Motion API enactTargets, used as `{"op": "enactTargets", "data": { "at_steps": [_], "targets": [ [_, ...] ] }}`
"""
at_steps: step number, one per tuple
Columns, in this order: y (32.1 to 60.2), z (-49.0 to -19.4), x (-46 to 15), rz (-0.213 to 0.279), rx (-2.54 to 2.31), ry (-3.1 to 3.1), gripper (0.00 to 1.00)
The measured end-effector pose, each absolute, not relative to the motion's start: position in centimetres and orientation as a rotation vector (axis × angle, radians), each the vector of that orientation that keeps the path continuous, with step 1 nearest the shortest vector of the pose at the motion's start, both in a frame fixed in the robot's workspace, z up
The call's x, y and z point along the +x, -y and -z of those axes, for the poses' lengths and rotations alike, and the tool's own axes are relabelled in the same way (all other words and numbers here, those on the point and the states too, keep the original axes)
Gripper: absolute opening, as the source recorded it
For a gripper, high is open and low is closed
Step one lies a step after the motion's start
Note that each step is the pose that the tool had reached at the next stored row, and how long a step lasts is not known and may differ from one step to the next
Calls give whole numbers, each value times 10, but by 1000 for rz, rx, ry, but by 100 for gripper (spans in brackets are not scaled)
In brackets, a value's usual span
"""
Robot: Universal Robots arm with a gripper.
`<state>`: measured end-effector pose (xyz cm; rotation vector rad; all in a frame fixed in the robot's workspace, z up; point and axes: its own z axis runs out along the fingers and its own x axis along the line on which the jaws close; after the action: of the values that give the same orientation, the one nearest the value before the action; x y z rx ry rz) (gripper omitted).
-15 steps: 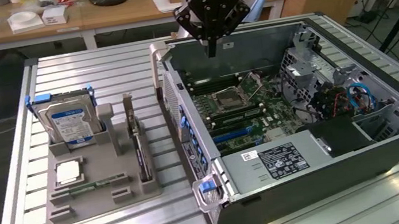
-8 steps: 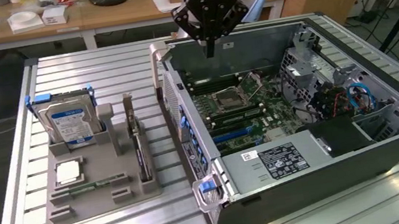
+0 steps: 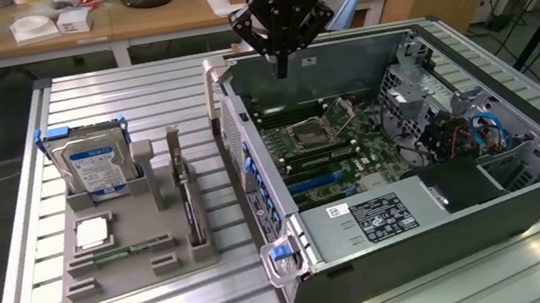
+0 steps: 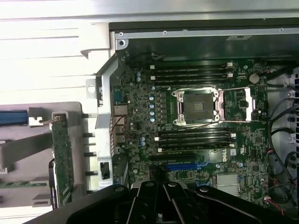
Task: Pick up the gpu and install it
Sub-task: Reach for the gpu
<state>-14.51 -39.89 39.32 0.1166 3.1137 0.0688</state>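
The gpu (image 3: 189, 205), a thin flat black rectangular card with a silver metal bracket, is not in the grasp. The black fingers (image 3: 281, 60) of the gripper (image 3: 283, 71) are recorded closed together on nothing, hanging above the open black metal computer case (image 3: 420, 257). Beneath them the green motherboard (image 4: 196, 116) is exposed. The gpu is noted well apart, standing on edge in the grey plastic holder tray (image 3: 131, 283) on the slatted metal counter (image 3: 138, 98), near a silver blue-labelled hard drive (image 3: 95, 171).
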Motion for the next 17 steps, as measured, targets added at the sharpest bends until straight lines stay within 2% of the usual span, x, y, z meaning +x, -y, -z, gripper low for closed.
{"op": "enactTargets", "data": {
  "at_steps": [17],
  "targets": [
    [399, -393, -167, -69, 117, -3114, 11]
  ]
}}
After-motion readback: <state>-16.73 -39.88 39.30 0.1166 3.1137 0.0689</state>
